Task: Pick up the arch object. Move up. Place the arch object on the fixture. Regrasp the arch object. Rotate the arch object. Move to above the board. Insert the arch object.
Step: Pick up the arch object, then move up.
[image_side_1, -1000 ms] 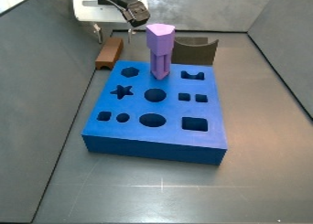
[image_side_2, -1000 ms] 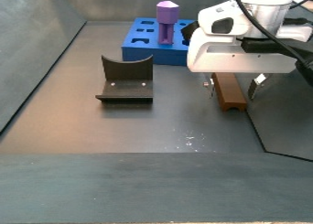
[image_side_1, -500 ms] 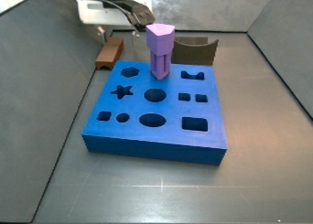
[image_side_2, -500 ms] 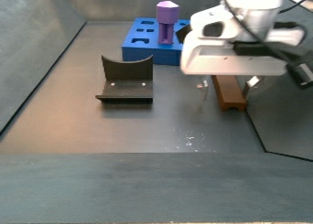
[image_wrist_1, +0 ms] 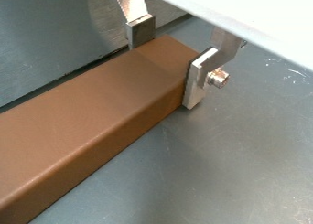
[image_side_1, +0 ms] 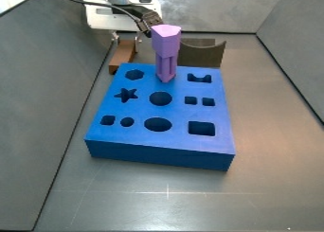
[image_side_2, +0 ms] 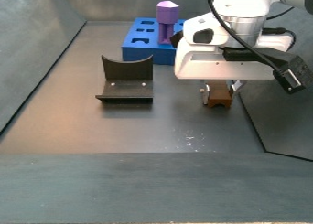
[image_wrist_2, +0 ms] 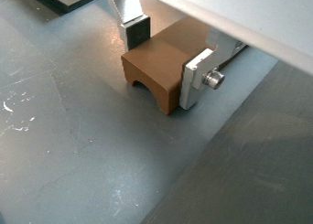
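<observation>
The arch object is a long reddish-brown bar lying flat on the grey floor beside the board; its arched end shows in a wrist view. My gripper is down over one end of it, a silver finger pressed on each long side, shut on the bar. In the other side view the gripper covers most of the arch object. The fixture, dark with a scooped top, stands apart. The blue board has shaped cutouts.
A purple faceted peg stands upright in the board at its far edge, close to the gripper. Grey walls enclose the floor. The fixture sits behind the board in this side view.
The gripper has come down over the bar and its fingers have closed on the sides. The bar has shifted slightly sideways on the floor.
</observation>
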### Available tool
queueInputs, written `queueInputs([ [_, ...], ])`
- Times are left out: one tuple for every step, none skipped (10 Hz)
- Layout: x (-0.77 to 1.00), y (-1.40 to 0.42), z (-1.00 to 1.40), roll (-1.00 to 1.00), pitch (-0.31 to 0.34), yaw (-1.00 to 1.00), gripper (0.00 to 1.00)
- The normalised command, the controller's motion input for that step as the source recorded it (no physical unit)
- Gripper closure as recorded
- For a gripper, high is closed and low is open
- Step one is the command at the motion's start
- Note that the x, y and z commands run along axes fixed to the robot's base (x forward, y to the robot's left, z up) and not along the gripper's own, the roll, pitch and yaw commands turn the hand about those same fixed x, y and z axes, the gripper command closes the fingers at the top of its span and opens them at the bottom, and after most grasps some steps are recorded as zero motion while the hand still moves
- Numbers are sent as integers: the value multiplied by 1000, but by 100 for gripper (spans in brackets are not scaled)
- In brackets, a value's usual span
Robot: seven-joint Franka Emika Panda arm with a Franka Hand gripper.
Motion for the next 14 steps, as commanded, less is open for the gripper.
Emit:
queueInputs([
  [0,0,0,0,0,0,100],
  [0,0,0,0,0,0,100],
  [0,0,0,0,0,0,100],
  [0,0,0,0,0,0,100],
  [0,0,0,0,0,0,100],
  [0,0,0,0,0,0,100],
  [0,0,0,0,0,0,100],
  [0,0,0,0,0,0,100],
  [0,0,0,0,0,0,100],
  [0,0,0,0,0,0,100],
  [0,0,833,0,0,0,100],
  [-26,67,815,9,14,36,100],
  [-30,54,740,12,42,25,100],
  [-14,33,607,21,69,7,100],
])
